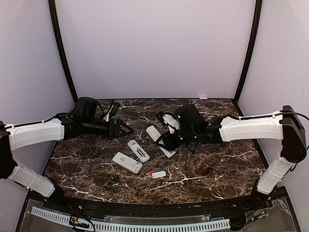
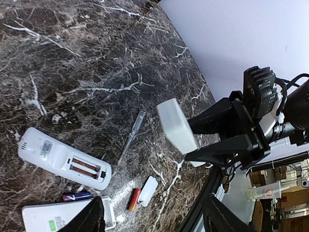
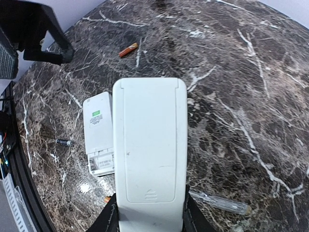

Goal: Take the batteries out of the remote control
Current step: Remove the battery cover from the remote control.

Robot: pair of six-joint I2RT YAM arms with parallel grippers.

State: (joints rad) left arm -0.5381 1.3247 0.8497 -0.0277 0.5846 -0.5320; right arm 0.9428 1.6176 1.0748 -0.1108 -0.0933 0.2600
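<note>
Three remotes. Held remote (image 3: 149, 145) up off table (image 2: 87, 58), clamped between right gripper (image 3: 149, 218) fingers, back cover shut. Second remote (image 2: 50, 155) lies on marble, compartment open, two loaded batteries (image 2: 84, 166) inside. Third remote (image 2: 58, 218) beside it. Red battery (image 2: 134, 199), purple battery (image 2: 76, 196), white cover (image 2: 148, 190) loose nearby. Left gripper (image 2: 154, 212) jaws apart, empty.

Bright even light, small glare spots on the marble table (image 2: 96, 72), raised remote (image 2: 176, 124) blurred

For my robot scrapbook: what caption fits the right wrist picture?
Right gripper holds a white remote, cover on, above a marble table with loose batteries.
</note>
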